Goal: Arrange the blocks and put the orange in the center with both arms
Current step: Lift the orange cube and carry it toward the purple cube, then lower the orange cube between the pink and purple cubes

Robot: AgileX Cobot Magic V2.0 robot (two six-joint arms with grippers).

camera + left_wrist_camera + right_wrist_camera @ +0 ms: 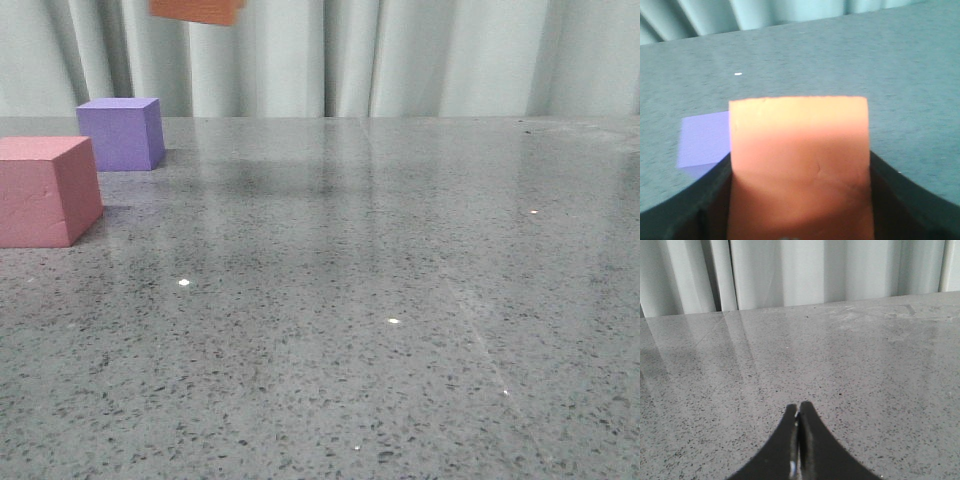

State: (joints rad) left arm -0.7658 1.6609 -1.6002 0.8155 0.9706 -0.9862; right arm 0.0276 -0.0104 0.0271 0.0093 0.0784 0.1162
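Observation:
The orange cube (799,165) fills the left wrist view, clamped between my left gripper's (799,210) black fingers (705,200). In the front view only its underside (197,10) shows at the top edge, high above the table; the gripper itself is out of that view. The purple cube (121,132) sits far left on the table and shows beside the orange cube in the left wrist view (702,142). The pink-red cube (45,190) sits nearer, at the left edge. My right gripper (798,412) is shut and empty over bare table.
The grey speckled table (400,300) runs back to pale curtains (420,55). The right wrist view shows only my right gripper's shut black fingers, table surface (840,355) and curtains.

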